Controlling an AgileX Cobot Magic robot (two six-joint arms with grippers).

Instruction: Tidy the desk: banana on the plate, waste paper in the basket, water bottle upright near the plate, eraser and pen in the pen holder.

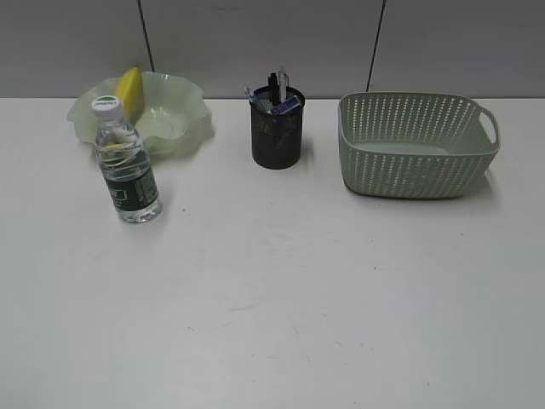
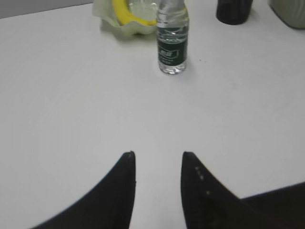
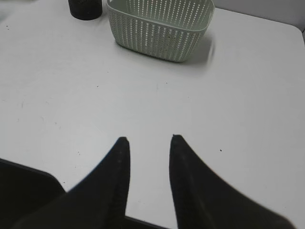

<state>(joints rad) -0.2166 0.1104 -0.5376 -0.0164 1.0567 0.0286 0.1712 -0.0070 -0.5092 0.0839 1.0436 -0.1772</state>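
The yellow banana (image 1: 129, 89) lies in the pale green ruffled plate (image 1: 174, 109) at the back left of the white desk (image 1: 272, 290). The water bottle (image 1: 125, 162) stands upright just in front of the plate. The black mesh pen holder (image 1: 277, 132) holds pens and a blue-wrapped eraser (image 1: 288, 105). The sage green basket (image 1: 415, 145) stands at the back right; the waste paper does not show. My left gripper (image 2: 158, 155) is open and empty, well short of the bottle (image 2: 172, 40). My right gripper (image 3: 148, 138) is open and empty, in front of the basket (image 3: 159, 26).
A grey panelled wall (image 1: 272, 43) runs behind the desk. In the right wrist view the desk's near edge (image 3: 143, 220) lies just under the fingers, and its right corner (image 3: 299, 33) shows at the far right.
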